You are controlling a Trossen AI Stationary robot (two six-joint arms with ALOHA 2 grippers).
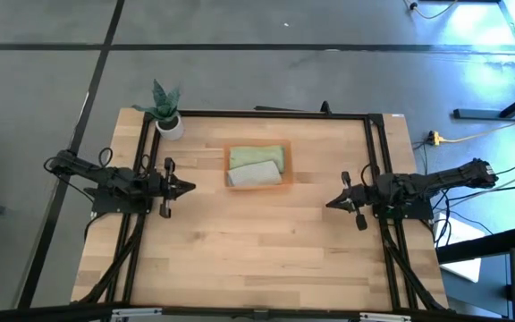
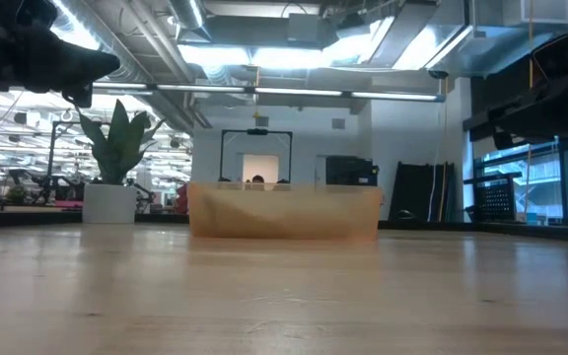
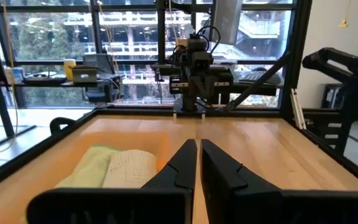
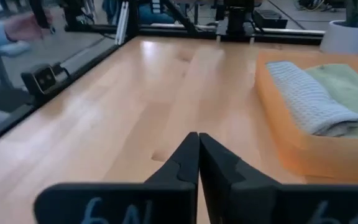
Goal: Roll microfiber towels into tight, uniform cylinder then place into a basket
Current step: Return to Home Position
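The flat, see-through orange basket is sitting on the light wooden desk, toward the back and about midway between the two arms. Two rolled towels are lying inside it, side by side and touching. The pale green rolled towel is lying at the back. The gray rolled microfiber towel is lying at the front.

The left tool is hanging over the desk to the left of the basket, apart from it. Its two dark fingers are pressing together with nothing between them. The right tool is hanging to the right of the basket, also apart from it. Its fingers are together too and are holding nothing. Both tools are pointing toward the middle of the desk.

A small white pot with a green leafy plant is standing at the back left corner of the desk.
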